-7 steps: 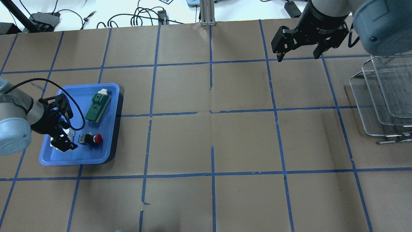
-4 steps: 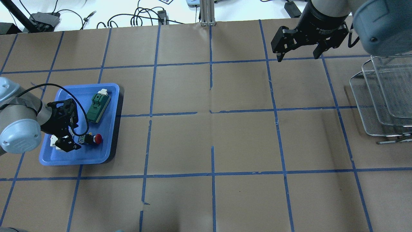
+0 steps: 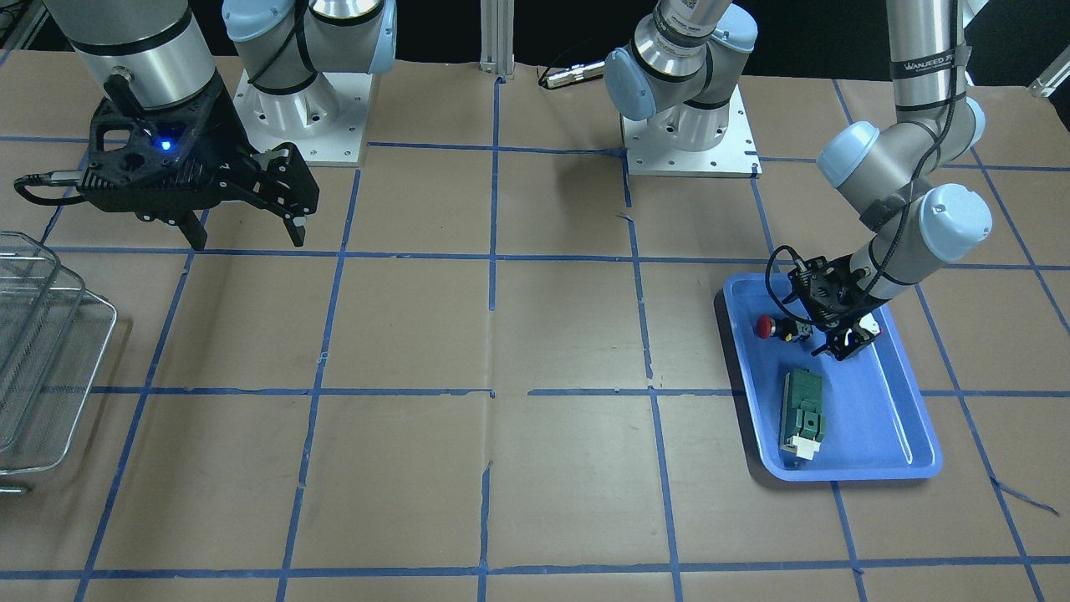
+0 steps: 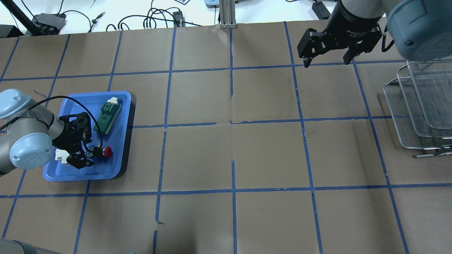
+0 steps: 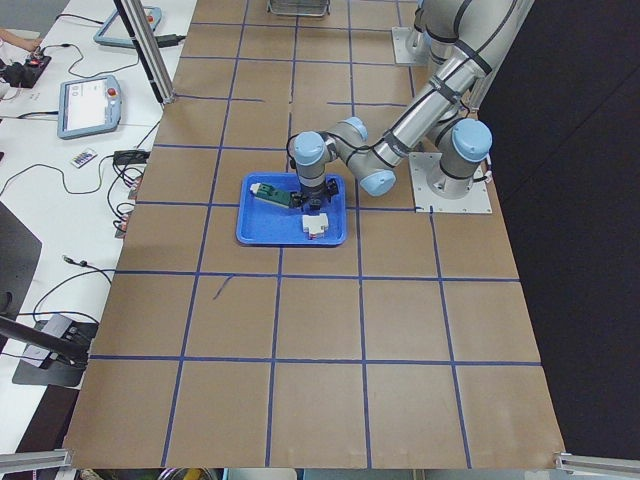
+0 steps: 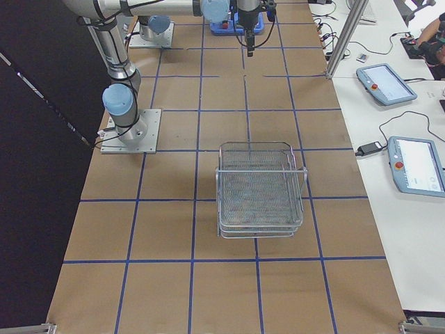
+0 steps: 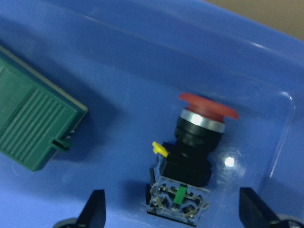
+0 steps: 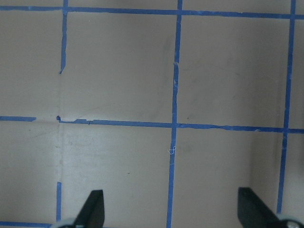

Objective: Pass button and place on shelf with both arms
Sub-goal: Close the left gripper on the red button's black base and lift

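Note:
The button (image 4: pixel 105 152) lies on its side in the blue tray (image 4: pixel 106 171), red head pointing right; it also shows in the front view (image 3: pixel 767 326) and close up in the left wrist view (image 7: pixel 197 142). My left gripper (image 4: pixel 89 150) is open, low over the tray, its fingertips (image 7: pixel 97 209) on either side of the button's rear terminal end, apart from it. It also shows in the front view (image 3: pixel 809 322). My right gripper (image 4: pixel 326 61) is open and empty, high over the far right of the table. The wire shelf (image 4: pixel 416 106) stands at the right edge.
A green rectangular module (image 4: pixel 107 118) lies in the tray beyond the button. A white breaker block (image 4: pixel 60 155) lies in the tray under my left wrist. Cables and boxes lie beyond the table's far edge. Brown paper with a blue tape grid covers the table.
My left gripper has moved down over the tray, and its open fingers now flank the button's rear end. The right arm has not moved.

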Motion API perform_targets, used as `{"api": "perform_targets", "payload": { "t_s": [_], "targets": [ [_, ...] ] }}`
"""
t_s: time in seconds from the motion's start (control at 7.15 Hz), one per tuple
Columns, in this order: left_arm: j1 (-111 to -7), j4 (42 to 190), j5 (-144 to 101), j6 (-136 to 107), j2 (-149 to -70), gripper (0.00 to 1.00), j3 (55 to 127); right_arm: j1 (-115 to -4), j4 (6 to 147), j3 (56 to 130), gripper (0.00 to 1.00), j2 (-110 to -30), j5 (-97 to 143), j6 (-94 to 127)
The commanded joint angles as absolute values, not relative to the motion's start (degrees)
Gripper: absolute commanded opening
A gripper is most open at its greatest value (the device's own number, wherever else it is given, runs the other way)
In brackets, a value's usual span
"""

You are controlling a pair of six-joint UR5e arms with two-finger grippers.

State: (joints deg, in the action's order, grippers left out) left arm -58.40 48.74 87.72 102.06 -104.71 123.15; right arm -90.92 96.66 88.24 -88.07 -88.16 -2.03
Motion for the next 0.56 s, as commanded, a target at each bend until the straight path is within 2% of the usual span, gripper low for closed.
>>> {"api": "perform_targets", "payload": {
  "t_s": [0.0, 0.14, 0.28, 0.42],
  "targets": [
    [-59.1, 48.6, 87.5, 102.5, -104.9, 0.90, 123.5, -91.0, 96.6, 88.2, 1.00, -88.1, -88.2, -2.0],
    [-59.0, 48.6, 87.5, 103.2, -104.8, 0.67, 123.5, -91.0, 96.6, 88.2, 1.00, -88.1, -88.2, -2.0],
    [-58.8, 48.4, 87.7, 106.7, -104.7, 0.21, 123.5, -91.0, 96.7, 88.2, 1.00, -88.1, -88.2, -2.1],
    [-58.8, 48.2, 87.6, 107.1, -104.5, 0.00, 123.4, -91.0, 96.6, 88.2, 1.00, -88.1, -88.2, -2.0]
  ]
}}
